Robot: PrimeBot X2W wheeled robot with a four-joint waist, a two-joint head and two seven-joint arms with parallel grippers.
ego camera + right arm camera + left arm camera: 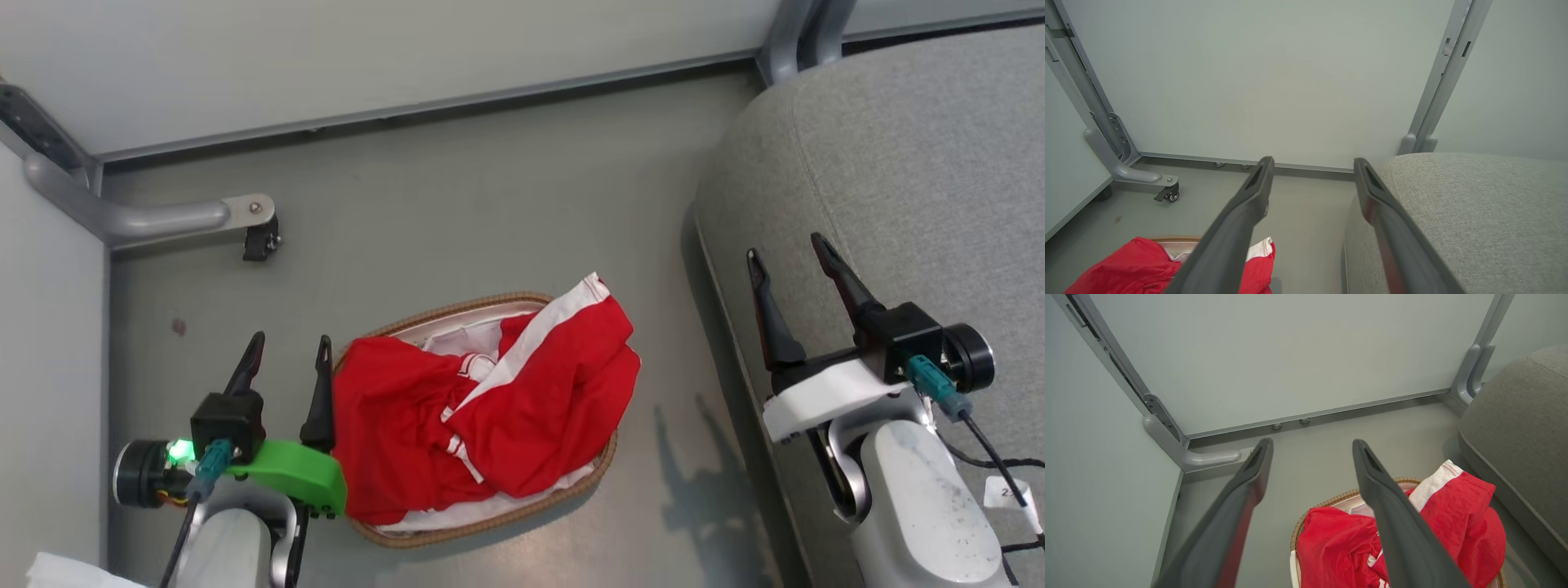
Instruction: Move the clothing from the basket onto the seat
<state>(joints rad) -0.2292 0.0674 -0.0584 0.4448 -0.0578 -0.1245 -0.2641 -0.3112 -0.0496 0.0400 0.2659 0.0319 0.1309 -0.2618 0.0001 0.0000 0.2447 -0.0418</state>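
The red clothing (490, 408) with white stripes lies crumpled in the basket (482, 535), spilling over its woven rim on the right. The basket stands on the grey floor, left of the seat (898, 180). My left gripper (290, 347) is open just left of the basket, with nothing between its fingers. My right gripper (788, 249) is open above the seat's left edge, also holding nothing. In the left wrist view the clothing (1461, 522) and basket rim (1327, 503) sit at lower right beyond my gripper (1312, 445). The right wrist view has the seat (1474, 212) and clothing (1126, 269).
Pale partition panels (367, 49) close the space behind and on the left. A grey metal foot with a black caster (261, 241) juts onto the floor at the left. Bare floor lies between basket and back panel.
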